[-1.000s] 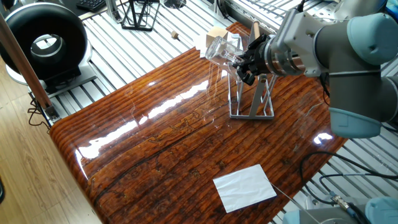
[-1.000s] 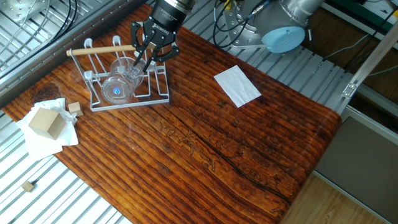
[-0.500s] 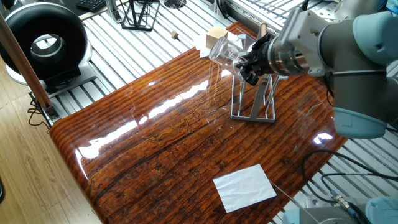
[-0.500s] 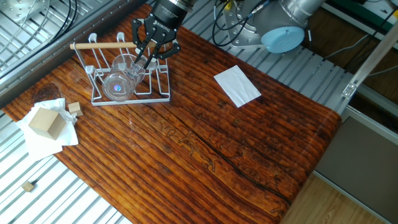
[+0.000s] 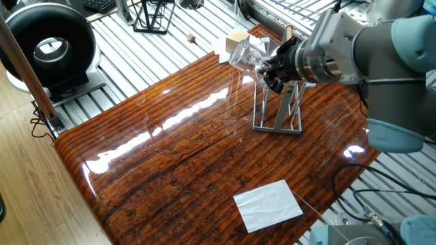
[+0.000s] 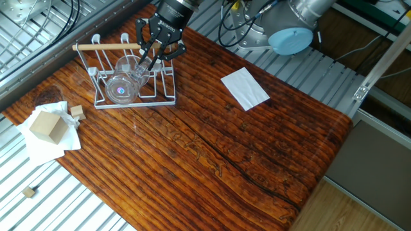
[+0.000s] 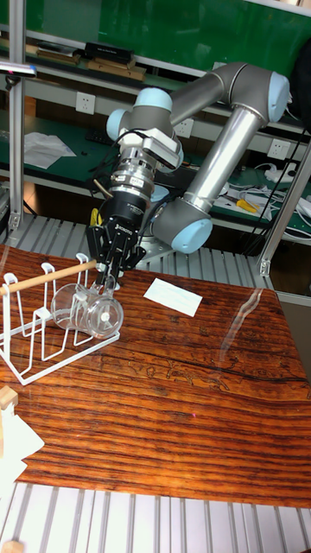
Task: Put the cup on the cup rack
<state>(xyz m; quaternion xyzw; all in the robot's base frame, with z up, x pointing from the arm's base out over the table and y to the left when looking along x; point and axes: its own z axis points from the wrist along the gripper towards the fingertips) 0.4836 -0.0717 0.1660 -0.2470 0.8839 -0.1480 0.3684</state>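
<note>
- Gripping the cup (image 6: 124,80) by its handle, the end effector (image 6: 154,56) holds the clear glass tilted on its side among the upright pegs of the cup rack (image 6: 131,97), its thick base turned away from the arm.
- Its fingers are clamped on the glass handle, one on each side, in the tall fixed view (image 7: 105,275).
- The rack stands near the far corner of the wooden worktop (image 6: 212,147), beside a wooden block (image 6: 46,125) on white paper.
- Judging by the frames, the task is nearly done: the cup sits at the pegs but is not yet released, and whether a peg bears it cannot be told.
</note>
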